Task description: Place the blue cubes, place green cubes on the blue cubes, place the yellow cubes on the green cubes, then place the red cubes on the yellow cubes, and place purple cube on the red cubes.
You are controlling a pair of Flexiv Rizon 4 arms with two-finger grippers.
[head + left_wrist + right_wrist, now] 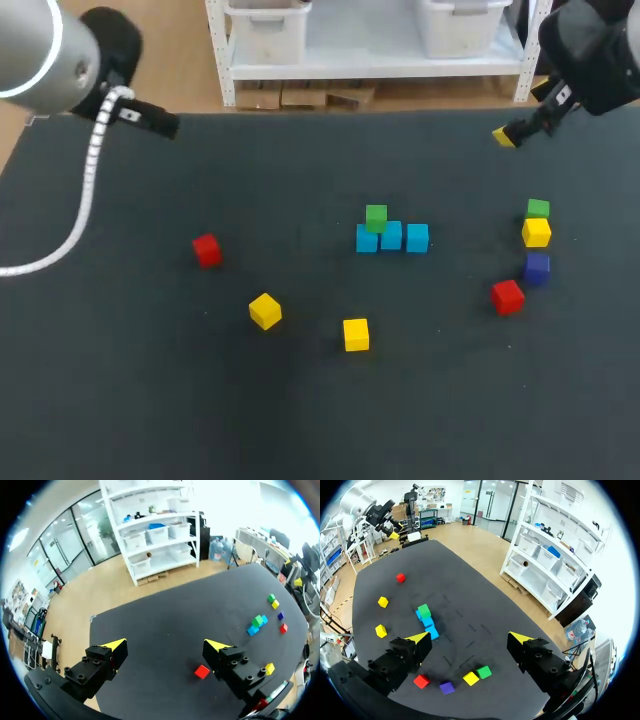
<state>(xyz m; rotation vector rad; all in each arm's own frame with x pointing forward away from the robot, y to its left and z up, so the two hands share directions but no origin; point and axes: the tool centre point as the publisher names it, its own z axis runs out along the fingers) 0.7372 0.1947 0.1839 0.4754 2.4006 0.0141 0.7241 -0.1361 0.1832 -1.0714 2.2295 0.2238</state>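
The left jaws are released and hold nothing, their yellow fingertips (114, 646) spread wide above the dark tabletop (160, 620). The right jaws are also released and empty, with their fingertips (520, 638) far apart.

The wrist views show these gaps. The head view catches both yellow tips of the right arm (585, 60) and no fingers of the left arm (45, 50).

The blue row (391, 237), three cubes side by side, lies near the tabletop's middle. A green cube (376, 216) sits on its left-end cube. Well to the left of the row lies a red cube (207, 250), which the left wrist view shows just beside one finger. Two yellow cubes (265, 311) lie in front of the row, well apart from it. The left wrist view shows only one of them.

To the right of the row lies a loose line of four cubes: a second green cube (538, 209), a yellow one (537, 232) touching it, a purple cube (537, 267) and a second red cube (508, 296). The right wrist view shows these four below and between its fingers.

The left arm comes in high behind and far left of the row. The right arm hangs behind and far right of it.
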